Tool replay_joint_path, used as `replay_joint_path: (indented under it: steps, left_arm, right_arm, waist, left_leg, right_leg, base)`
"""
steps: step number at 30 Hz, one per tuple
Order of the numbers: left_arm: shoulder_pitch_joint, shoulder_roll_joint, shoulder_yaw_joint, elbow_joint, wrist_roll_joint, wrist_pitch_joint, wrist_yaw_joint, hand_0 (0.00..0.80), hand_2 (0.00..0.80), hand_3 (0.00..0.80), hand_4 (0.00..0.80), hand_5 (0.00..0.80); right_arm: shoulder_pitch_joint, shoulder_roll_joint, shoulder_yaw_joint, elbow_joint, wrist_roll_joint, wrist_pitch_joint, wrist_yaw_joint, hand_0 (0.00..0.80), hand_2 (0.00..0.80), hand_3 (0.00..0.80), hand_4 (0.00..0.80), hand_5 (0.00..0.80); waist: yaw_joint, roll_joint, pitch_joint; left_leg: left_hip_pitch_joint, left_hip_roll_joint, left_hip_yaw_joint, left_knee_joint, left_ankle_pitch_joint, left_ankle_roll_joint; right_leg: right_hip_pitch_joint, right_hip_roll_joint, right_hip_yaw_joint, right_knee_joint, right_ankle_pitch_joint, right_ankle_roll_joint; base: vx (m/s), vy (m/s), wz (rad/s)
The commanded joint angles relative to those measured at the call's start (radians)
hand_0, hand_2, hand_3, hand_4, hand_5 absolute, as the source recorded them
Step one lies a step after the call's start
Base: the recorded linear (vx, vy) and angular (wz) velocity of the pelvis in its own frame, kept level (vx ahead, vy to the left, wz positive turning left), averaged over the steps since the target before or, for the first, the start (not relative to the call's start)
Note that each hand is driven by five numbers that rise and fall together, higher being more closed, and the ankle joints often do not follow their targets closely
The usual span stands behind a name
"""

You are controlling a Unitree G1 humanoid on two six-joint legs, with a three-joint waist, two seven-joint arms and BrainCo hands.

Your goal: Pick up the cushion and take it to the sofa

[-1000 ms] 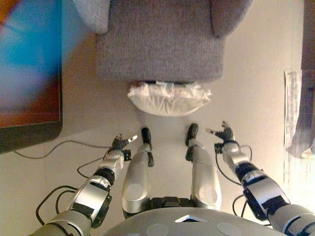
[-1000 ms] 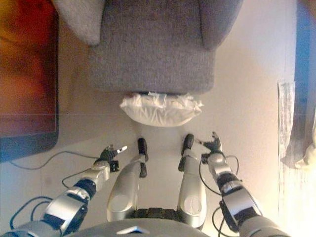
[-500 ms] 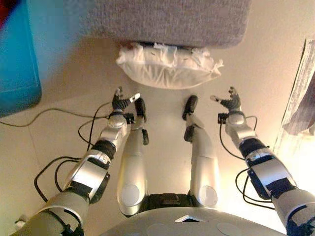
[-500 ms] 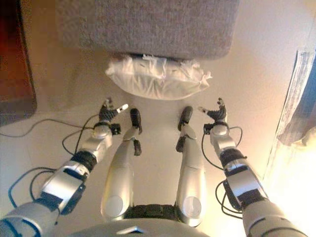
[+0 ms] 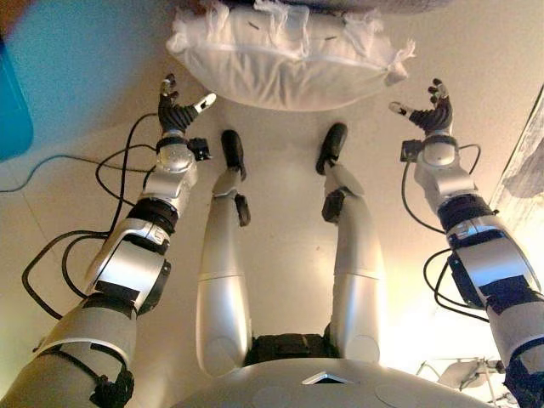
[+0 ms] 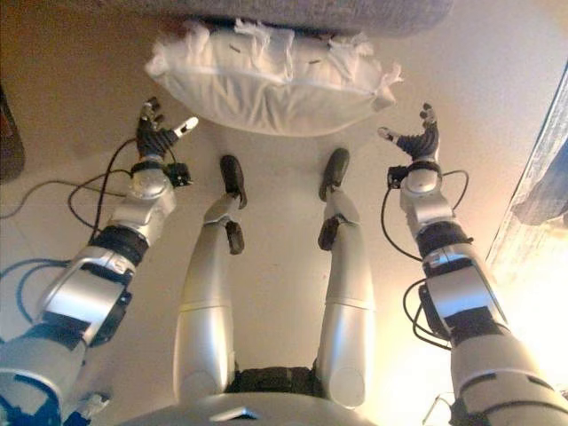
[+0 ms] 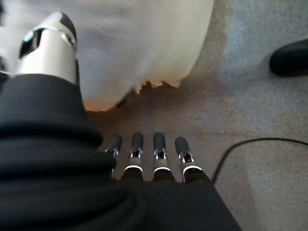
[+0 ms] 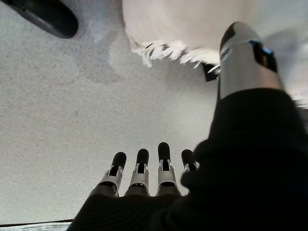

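A white cushion (image 5: 285,64) with frilled edges lies on the floor against the front of the grey sofa (image 6: 319,13). My left hand (image 5: 176,109) is open beside the cushion's left end, apart from it. My right hand (image 5: 432,113) is open beside the cushion's right end, apart from it. The left wrist view shows straight fingers (image 7: 144,149) above the carpet with the cushion (image 7: 144,43) just past them. The right wrist view shows straight fingers (image 8: 139,166) and the cushion's frilled corner (image 8: 173,29) beyond.
A blue object (image 5: 13,93) stands at the left edge. A grey cloth or curtain (image 6: 541,169) hangs at the right edge. The floor is pale carpet.
The camera has moved down and forward, so the cushion looks larger and nearer the top. Both hands have reached forward to either side of the cushion's ends, still open.
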Motion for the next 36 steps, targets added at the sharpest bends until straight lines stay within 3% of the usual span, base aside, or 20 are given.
replay_joint_path:
  steps: [1,6,7,8,10,15,22,26,36]
  left_arm:
    - [0.002,0.028,0.037,-0.004,-0.033,-0.061,-0.015,0.0,0.0,0.0,0.0,0.0]
    - [-0.051,0.064,0.016,-0.007,-0.046,-0.09,-0.045,0.0,0.0,0.0,0.0,0.0]
    - [-0.055,0.032,0.005,0.045,0.003,-0.092,0.017,0.0,0.0,0.0,0.0,0.0]
    - [-0.061,0.029,-0.004,0.064,-0.048,-0.157,-0.029,0.0,0.0,0.0,0.0,0.0]
    - [-0.069,0.046,0.007,0.093,-0.046,-0.197,-0.083,0.0,0.0,0.0,0.0,0.0]
    - [-0.102,0.115,-0.015,0.054,-0.109,-0.229,-0.189,0.0,0.0,0.0,0.0,0.0]
    - [-0.186,0.157,-0.068,0.007,-0.138,-0.246,-0.321,0.0,0.0,0.0,0.0,0.0]
    - [-0.25,0.19,-0.134,-0.018,-0.105,-0.279,-0.393,0.0,0.0,0.0,0.0,0.0]
    - [-0.392,0.245,-0.284,-0.054,0.021,-0.305,-0.373,0.0,0.0,0.0,0.0,0.0]
  right_arm:
    - [0.009,-0.102,0.042,-0.015,0.029,-0.076,0.003,0.0,0.0,0.0,0.0,0.0]
    - [-0.069,-0.142,0.079,-0.021,0.048,-0.109,0.029,0.0,0.0,0.0,0.0,0.0]
    - [-0.091,-0.143,0.088,-0.004,0.056,-0.141,0.041,0.0,0.0,0.0,0.0,0.0]
    - [-0.112,-0.145,0.099,0.023,0.065,-0.165,0.053,0.0,0.0,0.0,0.0,0.0]
    - [-0.142,-0.16,0.117,0.039,0.078,-0.185,0.072,0.0,0.0,0.0,0.0,0.0]
    - [-0.201,-0.198,0.15,0.013,0.097,-0.198,0.12,0.0,0.0,0.0,0.0,0.0]
    - [-0.267,-0.219,0.19,-0.024,0.154,-0.211,0.232,0.0,0.0,0.0,0.0,0.0]
    - [-0.298,-0.239,0.223,-0.057,0.215,-0.218,0.326,0.0,0.0,0.0,0.0,0.0]
    - [-0.334,-0.265,0.276,-0.085,0.258,-0.202,0.383,0.0,0.0,0.0,0.0,0.0]
  waist:
    - [0.004,0.048,-0.004]
    - [0.005,0.052,-0.004]
    - [0.004,0.048,-0.004]
    - [0.004,0.049,-0.004]
    - [0.002,0.054,-0.004]
    - [0.002,0.076,-0.004]
    - [-0.002,0.076,-0.004]
    - [-0.008,0.072,-0.004]
    - [-0.022,0.072,-0.004]
  left_leg:
    - [-0.093,-0.01,-0.011,0.041,-0.037,-0.003]
    - [-0.194,-0.006,-0.009,0.121,-0.064,-0.002]
    - [-0.217,-0.012,-0.015,0.147,-0.08,0.002]
    - [-0.231,-0.012,-0.017,0.155,-0.086,0.0]
    - [-0.256,-0.006,-0.011,0.171,-0.095,-0.005]
    - [-0.327,0.007,0.001,0.218,-0.11,-0.005]
    - [-0.397,0.013,0.001,0.274,-0.133,-0.001]
    - [-0.398,0.017,0.008,0.26,-0.136,-0.001]
    - [-0.399,0.019,0.016,0.246,-0.13,-0.001]
  right_leg:
    - [-0.055,-0.01,0.077,0.086,-0.071,0.085]
    - [-0.153,-0.02,0.085,0.173,-0.086,0.089]
    - [-0.174,-0.029,0.083,0.195,-0.092,0.093]
    - [-0.19,-0.03,0.084,0.208,-0.095,0.096]
    - [-0.219,-0.036,0.091,0.225,-0.1,0.101]
    - [-0.294,-0.05,0.105,0.274,-0.114,0.1]
    - [-0.37,-0.06,0.124,0.332,-0.132,0.096]
    - [-0.374,-0.066,0.13,0.323,-0.136,0.097]
    - [-0.376,-0.074,0.146,0.312,-0.132,0.104]
  base:
    - [0.002,0.036,-0.02]
    - [0.001,0.007,0.0]
    - [0.0,0.0,0.0]
    - [0.0,0.0,0.0]
    - [0.004,0.046,0.0]
    - [0.012,0.058,0.05]
    - [0.003,0.009,0.0]
    - [0.027,-0.004,0.0]
    - [0.003,0.002,0.01]
